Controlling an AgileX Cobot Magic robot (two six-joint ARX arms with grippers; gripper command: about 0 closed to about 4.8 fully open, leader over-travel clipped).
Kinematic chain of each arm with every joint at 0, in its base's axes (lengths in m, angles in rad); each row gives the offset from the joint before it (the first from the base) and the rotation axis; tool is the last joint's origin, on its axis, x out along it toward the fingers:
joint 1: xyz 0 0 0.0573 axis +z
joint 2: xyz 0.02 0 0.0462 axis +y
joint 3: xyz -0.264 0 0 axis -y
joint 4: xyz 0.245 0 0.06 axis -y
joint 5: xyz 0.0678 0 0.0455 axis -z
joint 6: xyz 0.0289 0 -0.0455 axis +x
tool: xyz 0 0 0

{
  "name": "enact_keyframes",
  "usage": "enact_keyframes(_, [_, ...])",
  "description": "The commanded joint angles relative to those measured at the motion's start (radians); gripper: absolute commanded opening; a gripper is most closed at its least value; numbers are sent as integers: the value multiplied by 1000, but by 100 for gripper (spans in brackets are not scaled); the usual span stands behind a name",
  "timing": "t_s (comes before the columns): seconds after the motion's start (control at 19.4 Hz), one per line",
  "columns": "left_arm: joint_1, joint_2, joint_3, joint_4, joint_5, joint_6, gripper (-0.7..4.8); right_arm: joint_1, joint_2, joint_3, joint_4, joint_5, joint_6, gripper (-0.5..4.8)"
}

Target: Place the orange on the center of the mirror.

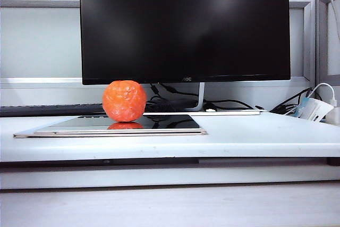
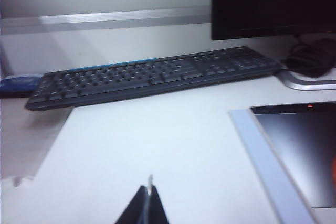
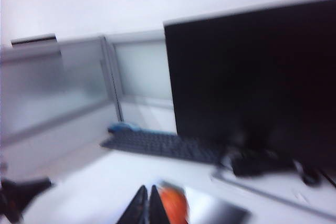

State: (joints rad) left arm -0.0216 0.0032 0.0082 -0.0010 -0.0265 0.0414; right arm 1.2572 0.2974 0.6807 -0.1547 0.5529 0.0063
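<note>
Left gripper (image 2: 149, 203) seen in left wrist view low over bare white desk (image 2: 157, 145), fingers pressed together, nothing held. Right gripper (image 3: 148, 205) seen in right wrist view (pic blurred), fingers likewise closed, empty, orange just beyond tips. Neither gripper shown in exterior view. Mirror (image 1: 159, 123) laid flat nr desk front edge; orange (image 1: 124, 100) set on it, about at its centre, reflection visible beneath. Behind: black keyboard (image 2: 152, 74), cables (image 1: 223, 103), AOC monitor (image 1: 185, 25). White adapter (image 1: 314, 109) at far right.
</note>
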Motion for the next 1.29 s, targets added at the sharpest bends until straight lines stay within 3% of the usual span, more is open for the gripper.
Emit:
enact_keyframes(0.05, [7, 0, 2, 9, 4, 4, -5, 94, -114, -43, -148, 87, 1, -5])
enact_keyframes(0.41, [7, 0, 2, 9, 4, 4, -5, 147, -294, -58, -381, 100, 0, -5])
enact_keyframes(0.83, [3, 0, 2, 9, 4, 4, -5, 130, -293, -57, -402, 133, -19, -5])
enact_keyframes(0.98, [3, 0, 2, 9, 4, 4, -5, -93, -293, -59, -423, 42, 10, -5])
enact_keyframes(1.19, [3, 0, 1, 9, 5, 3, -5, -584, -293, -188, -287, -109, 14, -5])
enact_keyframes(1.24, [3, 0, 2, 9, 4, 3, -5, -743, -293, -267, -211, -224, 17, -5])
enact_keyframes(1.29, [3, 0, 2, 9, 5, 4, -5, -819, -293, -307, -175, -309, 20, -5])
